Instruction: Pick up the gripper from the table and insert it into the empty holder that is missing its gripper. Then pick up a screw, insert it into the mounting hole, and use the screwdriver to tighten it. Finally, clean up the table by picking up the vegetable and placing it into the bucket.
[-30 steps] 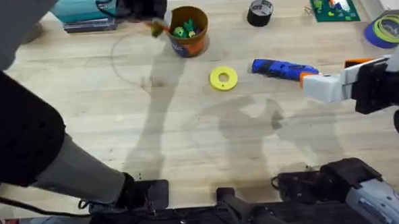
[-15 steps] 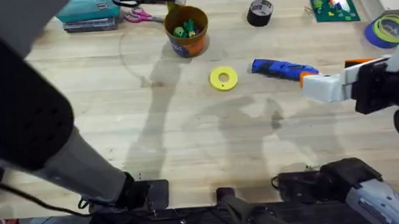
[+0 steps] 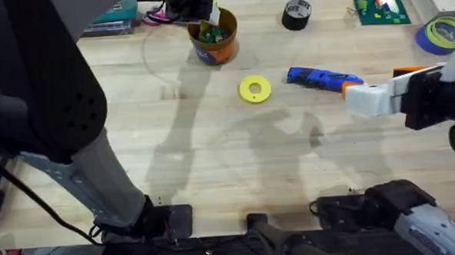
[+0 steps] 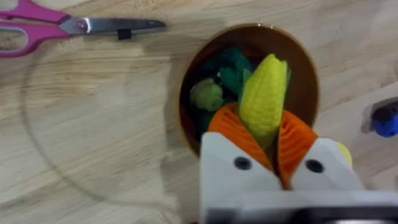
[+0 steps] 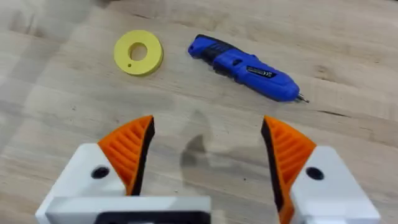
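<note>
Now over the bucket, left gripper clamps the vegetable lengthwise; right gripper gapes wide.

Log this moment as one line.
left gripper: holding vegetable over bucket | right gripper: open, idle | screwdriver: on table

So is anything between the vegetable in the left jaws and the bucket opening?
Nothing visible blocks it. The left gripper holds the vegetable directly over the open bucket. Green toy pieces already lie inside, but the mouth is uncovered.
</note>
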Robot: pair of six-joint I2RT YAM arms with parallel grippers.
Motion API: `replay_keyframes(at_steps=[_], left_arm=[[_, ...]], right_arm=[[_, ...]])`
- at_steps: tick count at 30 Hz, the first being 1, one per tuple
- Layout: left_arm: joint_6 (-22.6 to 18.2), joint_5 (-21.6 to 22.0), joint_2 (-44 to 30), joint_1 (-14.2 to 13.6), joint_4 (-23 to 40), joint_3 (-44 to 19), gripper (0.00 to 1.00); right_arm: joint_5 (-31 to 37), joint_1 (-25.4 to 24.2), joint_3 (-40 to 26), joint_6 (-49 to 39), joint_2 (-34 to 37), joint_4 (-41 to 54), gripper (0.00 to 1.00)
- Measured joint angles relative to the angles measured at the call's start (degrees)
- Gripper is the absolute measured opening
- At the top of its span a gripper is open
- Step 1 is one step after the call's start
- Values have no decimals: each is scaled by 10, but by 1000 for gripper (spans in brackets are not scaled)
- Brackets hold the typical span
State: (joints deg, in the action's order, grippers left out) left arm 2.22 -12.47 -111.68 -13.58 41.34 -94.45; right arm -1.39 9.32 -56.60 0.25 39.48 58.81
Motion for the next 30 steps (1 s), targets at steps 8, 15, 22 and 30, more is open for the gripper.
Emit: replay_keyframes(at_steps=[8,15,22,30], left_arm=[[3,0,0,0,1,0,971],[3,2,0,0,12,0,985],[3,13,36,0,79,0,985],[3,46,141,0,213,-4,985]], right_arm=[[0,0,0,0,0,0,996],[0,0,0,0,0,0,996],[0,0,0,0,0,0,996],[0,0,0,0,0,0,996]])
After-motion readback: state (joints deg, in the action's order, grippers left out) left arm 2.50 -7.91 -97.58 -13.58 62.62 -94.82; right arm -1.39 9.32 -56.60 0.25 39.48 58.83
